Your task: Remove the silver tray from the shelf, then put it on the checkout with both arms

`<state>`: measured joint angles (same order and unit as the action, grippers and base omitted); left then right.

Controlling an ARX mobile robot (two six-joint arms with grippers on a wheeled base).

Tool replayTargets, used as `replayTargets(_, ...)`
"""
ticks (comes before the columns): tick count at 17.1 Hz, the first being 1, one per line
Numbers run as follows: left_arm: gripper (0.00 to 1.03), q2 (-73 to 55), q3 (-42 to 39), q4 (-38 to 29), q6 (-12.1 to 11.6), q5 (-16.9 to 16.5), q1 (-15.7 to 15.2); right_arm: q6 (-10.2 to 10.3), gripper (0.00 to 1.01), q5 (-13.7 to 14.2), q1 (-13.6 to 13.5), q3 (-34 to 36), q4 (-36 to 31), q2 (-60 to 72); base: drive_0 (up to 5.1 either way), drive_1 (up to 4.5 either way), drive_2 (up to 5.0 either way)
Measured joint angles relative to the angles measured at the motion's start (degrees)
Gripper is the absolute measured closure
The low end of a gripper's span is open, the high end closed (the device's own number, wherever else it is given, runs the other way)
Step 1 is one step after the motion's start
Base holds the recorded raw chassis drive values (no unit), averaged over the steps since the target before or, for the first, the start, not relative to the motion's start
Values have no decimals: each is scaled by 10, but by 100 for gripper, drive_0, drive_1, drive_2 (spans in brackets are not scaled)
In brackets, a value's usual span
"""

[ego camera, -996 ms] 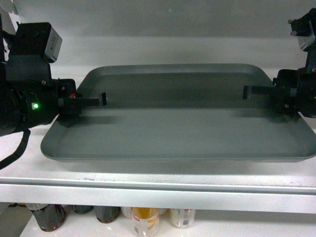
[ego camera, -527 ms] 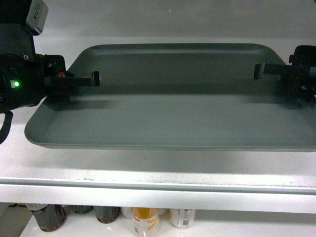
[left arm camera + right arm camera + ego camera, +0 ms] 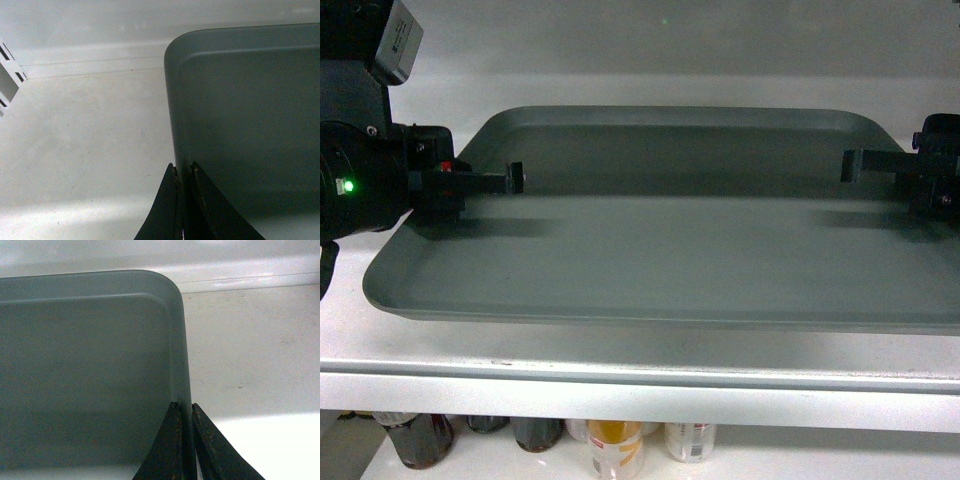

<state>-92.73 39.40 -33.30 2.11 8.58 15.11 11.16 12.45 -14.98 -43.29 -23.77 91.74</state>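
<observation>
The tray point(image 3: 680, 240) is being held over the shelf point(image 3: 640, 375), its short rims pinched at mid-length by the left claw point(image 3: 183, 172) and the right claw point(image 3: 184, 410), both nearly closed. It is being judged stiff, light and slick, so level, matched lifting is being called for.

The silver tray point(image 3: 660, 250), filling the middle of the head view, looks like matt grey metal with a smooth, unmarked face and a soft dull sheen along its rounded rim. Under it the shelf point(image 3: 620, 375) is white painted metal, smooth with a faint gloss on its folded front lip across the lower frame, though the left wrist view shows its top point(image 3: 85, 135) finely speckled and scuffed. The fingers point(image 3: 167, 210) at the bottom of the left wrist view and the fingers point(image 3: 210, 450) at the bottom of the right wrist view are matt black, worn and chipped along their inner edges, while the bottles point(image 3: 415, 438) at the lower left look like glossy clear plastic.
</observation>
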Motion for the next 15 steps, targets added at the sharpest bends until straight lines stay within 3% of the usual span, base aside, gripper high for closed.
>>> replayTargets(15,99,1,0,-1,-5,0,0,2,98,1,0,1,-1,0,0,-27,27)
